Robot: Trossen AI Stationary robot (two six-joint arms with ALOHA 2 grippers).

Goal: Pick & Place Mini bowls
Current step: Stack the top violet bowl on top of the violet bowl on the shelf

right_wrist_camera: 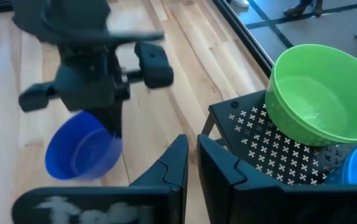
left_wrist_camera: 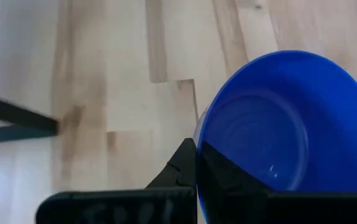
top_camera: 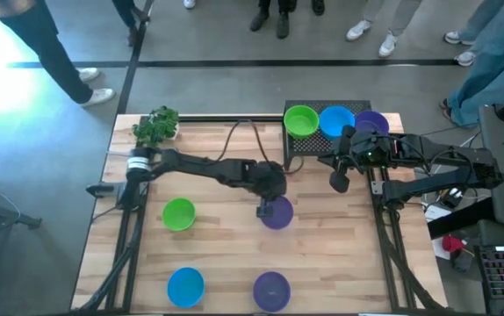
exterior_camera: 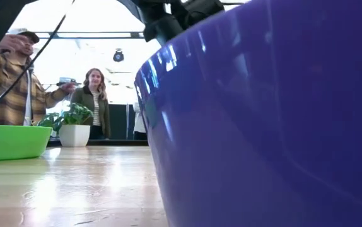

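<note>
Left pincer (top_camera: 264, 209) pinching the rim of a purple mini bowl (top_camera: 277, 213) at table (top_camera: 217, 254) centre. Right pincer (top_camera: 339, 180) pressed together, waiting beside the rack (top_camera: 300, 147). Risk: thin rim grip, so the glossy bowl could slip or tip on lifting.

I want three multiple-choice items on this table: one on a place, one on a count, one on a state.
1. Where is the plant?
A. on the rack
B. between two bowls
C. at a table corner, on the left arm's side

2. How many bowls are on the black rack?
A. two
B. three
C. five

3. The left gripper is:
A. shut on the rim of a purple bowl
B. open above a green bowl
C. parked off the table

Key: C, the high view shows it at that corner; B, green, blue and purple stand there; A, one finger is inside the rim, one outside. The right gripper waits by the rack.
</note>
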